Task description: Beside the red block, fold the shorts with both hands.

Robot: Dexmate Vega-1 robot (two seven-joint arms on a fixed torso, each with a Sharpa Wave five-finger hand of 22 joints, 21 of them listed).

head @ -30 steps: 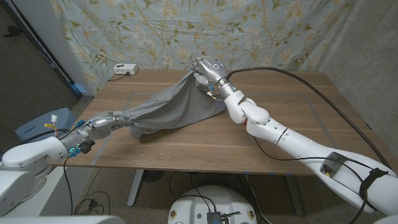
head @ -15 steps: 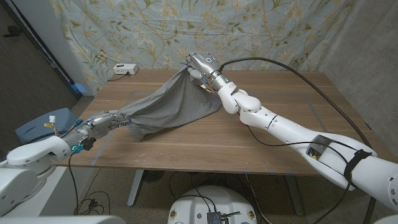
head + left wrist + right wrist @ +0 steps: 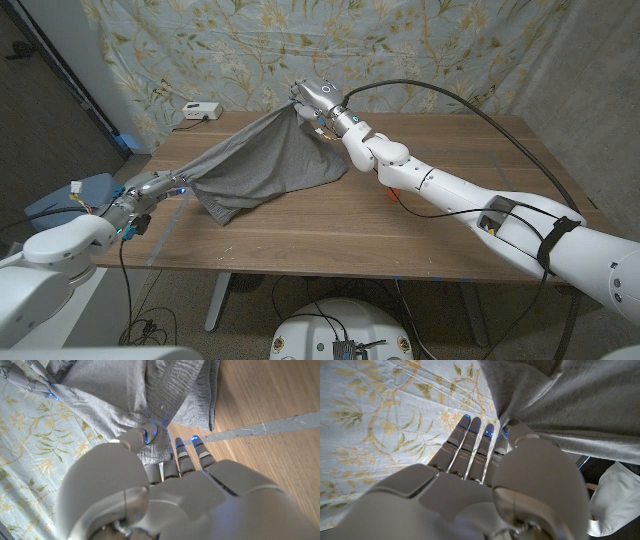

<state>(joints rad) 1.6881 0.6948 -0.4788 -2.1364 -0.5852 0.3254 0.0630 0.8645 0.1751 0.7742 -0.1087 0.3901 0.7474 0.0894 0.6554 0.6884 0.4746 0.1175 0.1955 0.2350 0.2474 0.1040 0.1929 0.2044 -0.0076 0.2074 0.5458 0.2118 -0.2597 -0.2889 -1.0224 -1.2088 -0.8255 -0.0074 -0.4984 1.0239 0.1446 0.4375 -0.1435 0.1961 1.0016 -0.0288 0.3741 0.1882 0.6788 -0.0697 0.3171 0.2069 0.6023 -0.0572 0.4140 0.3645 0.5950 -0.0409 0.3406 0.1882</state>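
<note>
While the grey shorts point(image 3: 262, 165) hang stretched between the two hands, most of the cloth sits lifted above the wooden table point(image 3: 420, 215), sagging at its lower hem toward the table's left half. The right hand point(image 3: 314, 98) holds one corner high over the far edge of the table, in front of the flowered curtain point(image 3: 420, 50); in the right wrist view its fingers point(image 3: 470, 435) reach straight up beside the thumb, with the cloth point(image 3: 560, 405) gathered into a pinch at the thumb's tip. The left hand point(image 3: 150, 188) sits low at the table's left edge and grips the other end, bunched into a tight twist. In the left wrist view the fingers point(image 3: 187, 452) curl against the cloth point(image 3: 125, 395) with the thumb pressing into the gathered fabric, above a strip of grey tape point(image 3: 270, 427) on the wood. A small white box point(image 3: 201, 110) with a cable lies at the table's far left corner, well apart from the shorts.
</note>
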